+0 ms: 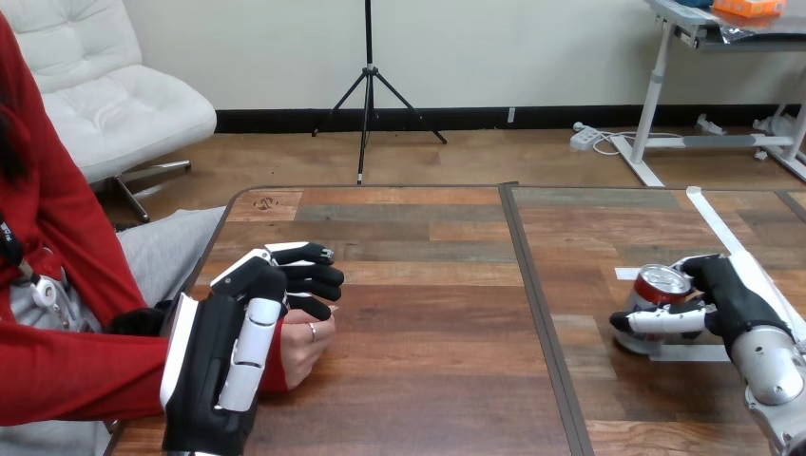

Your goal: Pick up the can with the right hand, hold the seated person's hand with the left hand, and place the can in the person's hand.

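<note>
A red can [654, 302] with a silver top stands on the wooden table [437, 380] at the right. My right hand [727, 299] is curled round it, thumb across its front and fingers behind it. At the left edge, the person's hand [306, 350] rests loosely closed on the table, coming out of a red sleeve. My left hand [238, 328] hovers in the air, well above the table and the person's hand. Its fingers [309, 275] reach past the knuckles, relaxed and only slightly bent, and I see none of them wrapped round the person's hand.
A dark seam [532, 313] runs front to back between the table's two halves. White tape strips [718, 223] lie on the right half, one piece just under the can. The person sits close against the table's left edge.
</note>
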{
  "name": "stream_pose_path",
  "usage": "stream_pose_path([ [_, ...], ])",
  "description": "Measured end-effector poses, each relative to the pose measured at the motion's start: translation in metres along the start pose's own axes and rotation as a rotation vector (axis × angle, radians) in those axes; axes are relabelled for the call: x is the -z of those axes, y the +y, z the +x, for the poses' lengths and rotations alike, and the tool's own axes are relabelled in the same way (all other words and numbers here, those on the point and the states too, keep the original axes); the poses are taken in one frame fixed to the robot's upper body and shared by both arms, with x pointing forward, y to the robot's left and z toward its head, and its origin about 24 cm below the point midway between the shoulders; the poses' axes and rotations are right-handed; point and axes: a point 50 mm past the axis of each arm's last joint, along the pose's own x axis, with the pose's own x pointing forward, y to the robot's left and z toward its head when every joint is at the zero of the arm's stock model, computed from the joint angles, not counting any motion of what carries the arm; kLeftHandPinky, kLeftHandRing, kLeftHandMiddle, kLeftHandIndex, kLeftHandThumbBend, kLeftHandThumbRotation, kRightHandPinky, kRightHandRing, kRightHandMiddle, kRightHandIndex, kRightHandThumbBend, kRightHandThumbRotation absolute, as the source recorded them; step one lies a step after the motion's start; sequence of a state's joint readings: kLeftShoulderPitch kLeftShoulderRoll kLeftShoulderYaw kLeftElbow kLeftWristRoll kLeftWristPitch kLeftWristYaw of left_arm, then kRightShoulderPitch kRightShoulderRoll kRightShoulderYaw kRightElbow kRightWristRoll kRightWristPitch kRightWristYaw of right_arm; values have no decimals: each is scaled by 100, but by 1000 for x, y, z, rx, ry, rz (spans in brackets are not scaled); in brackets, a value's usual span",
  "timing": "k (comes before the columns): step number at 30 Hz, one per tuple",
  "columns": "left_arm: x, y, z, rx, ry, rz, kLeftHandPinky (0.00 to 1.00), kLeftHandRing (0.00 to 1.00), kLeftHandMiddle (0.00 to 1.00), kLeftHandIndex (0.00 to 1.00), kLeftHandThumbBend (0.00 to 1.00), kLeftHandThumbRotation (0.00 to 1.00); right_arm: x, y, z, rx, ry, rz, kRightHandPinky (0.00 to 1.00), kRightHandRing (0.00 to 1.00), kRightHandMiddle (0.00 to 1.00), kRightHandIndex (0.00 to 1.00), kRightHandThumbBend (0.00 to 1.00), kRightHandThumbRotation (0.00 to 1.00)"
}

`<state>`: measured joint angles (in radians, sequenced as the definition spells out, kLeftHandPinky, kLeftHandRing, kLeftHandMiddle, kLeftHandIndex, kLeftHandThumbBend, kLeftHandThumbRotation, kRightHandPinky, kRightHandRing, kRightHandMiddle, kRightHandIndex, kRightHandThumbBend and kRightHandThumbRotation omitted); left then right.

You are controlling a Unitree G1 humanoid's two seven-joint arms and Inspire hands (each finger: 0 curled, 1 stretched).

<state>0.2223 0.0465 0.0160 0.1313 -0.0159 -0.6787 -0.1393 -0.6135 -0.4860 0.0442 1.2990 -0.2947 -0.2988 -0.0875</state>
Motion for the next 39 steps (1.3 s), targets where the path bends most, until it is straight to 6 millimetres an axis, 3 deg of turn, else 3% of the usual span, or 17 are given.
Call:
stream_pose_path([
  [8, -4, 3, 0, 24, -33, 101, 55, 64, 65, 63, 58, 88, -7, 0, 1, -21, -42, 0, 34, 38, 42, 46, 86, 0],
  [16, -8, 10, 3, 19, -48, 209, 59, 70, 71, 67, 73, 76, -20, -3, 3, -40, -118, 0, 34, 38, 43, 46, 83, 0],
  [28, -21, 29, 9, 20, -40, 484, 67, 76, 78, 75, 93, 69, -41, -11, 4, -29, -234, -12, 36, 41, 45, 46, 83, 0],
  [39, -38, 43, 17, 41, -46, 708, 70, 83, 86, 83, 100, 52, -54, -17, 4, -11, -299, -16, 30, 34, 43, 45, 84, 0],
])
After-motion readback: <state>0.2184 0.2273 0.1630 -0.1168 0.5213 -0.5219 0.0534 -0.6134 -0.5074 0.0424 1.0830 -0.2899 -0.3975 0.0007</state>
